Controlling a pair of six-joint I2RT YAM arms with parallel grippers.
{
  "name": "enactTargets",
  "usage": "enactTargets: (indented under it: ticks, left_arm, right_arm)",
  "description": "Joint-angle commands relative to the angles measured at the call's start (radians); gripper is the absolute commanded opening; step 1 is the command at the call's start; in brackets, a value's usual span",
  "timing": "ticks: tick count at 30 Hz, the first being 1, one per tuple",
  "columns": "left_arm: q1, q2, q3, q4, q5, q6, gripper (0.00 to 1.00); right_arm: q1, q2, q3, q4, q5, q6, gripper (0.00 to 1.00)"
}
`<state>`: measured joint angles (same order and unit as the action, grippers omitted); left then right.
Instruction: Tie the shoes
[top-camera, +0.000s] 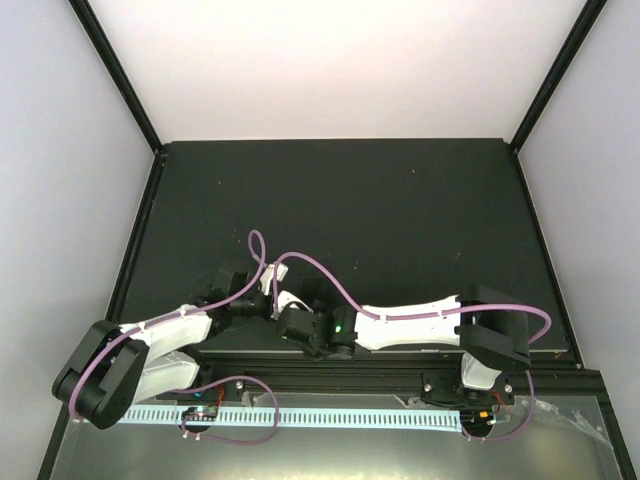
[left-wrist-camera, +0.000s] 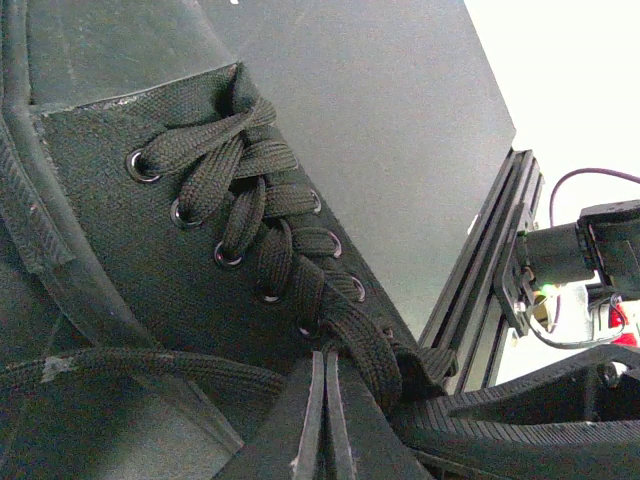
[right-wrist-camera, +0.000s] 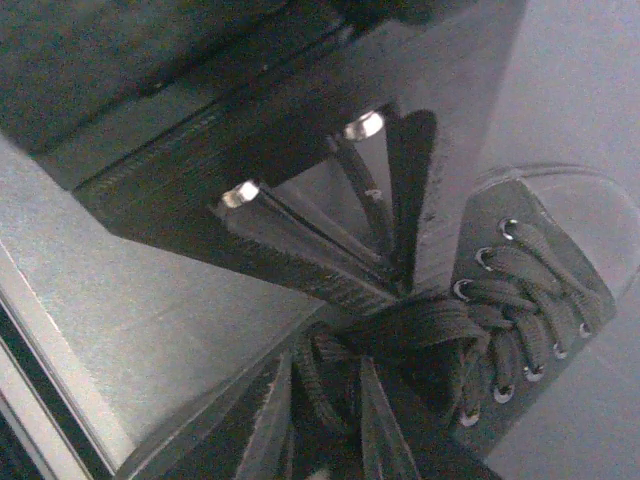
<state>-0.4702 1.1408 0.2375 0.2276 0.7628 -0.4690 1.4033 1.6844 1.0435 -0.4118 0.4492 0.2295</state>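
Evidently the whole matter turned on the top of the lacing, where both claws met: the shoe (left-wrist-camera: 100, 200) lay on the dark table (top-camera: 350, 200) close to its near edge, left of centre and almost hidden under the two wrists in the top view. In the left wrist view its row of eyelets ran as one long line from the far upper left down to the fingertips, so the shoe's long axis pointed almost straight away from the left gripper (left-wrist-camera: 325, 420). That claw sat pressed together, only a thin seam between its fingers; whether a strand was pinched in the seam could not be told. The laces (left-wrist-camera: 250, 200) bunched just beside its tip. The right gripper (right-wrist-camera: 325, 385) came in from the other side and stood narrow, a dark loop of lace caught between its fingers but not yet clamped. Both arms were equally near the work, practically touching one another over the knot area. By my judgement, any pull would have to go sideways, away from the lacing row, and the crowding was the hazard: each claw blocked the other's path, the black rail (top-camera: 330, 375) ran just behind them, and a purple cable (top-camera: 310, 262) arched over the wrists.
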Motion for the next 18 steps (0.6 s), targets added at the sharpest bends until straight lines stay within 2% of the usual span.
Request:
enactTargets:
  ticks: [1, 2, 4, 9, 18]
  left_arm:
    - [0.007, 0.006, 0.025, -0.003, -0.003, 0.005, 0.02]
    - [0.007, 0.004, 0.024, -0.004, -0.007, 0.003, 0.01]
    - [0.008, 0.000, 0.022, -0.009, -0.018, 0.003, 0.02]
    - [0.009, -0.028, 0.012, -0.036, -0.086, -0.013, 0.02]
    - [0.012, -0.034, 0.005, -0.075, -0.165, -0.024, 0.02]
  right_arm:
    - [0.006, -0.026, 0.021, 0.000, 0.058, 0.021, 0.17]
    - [0.005, -0.037, 0.013, 0.007, 0.053, 0.025, 0.10]
    - [0.003, -0.063, 0.000, 0.025, 0.033, 0.034, 0.02]
    - [-0.044, -0.135, -0.052, 0.062, -0.071, 0.083, 0.02]
    - [-0.218, -0.243, -0.218, 0.234, -0.432, 0.176, 0.02]
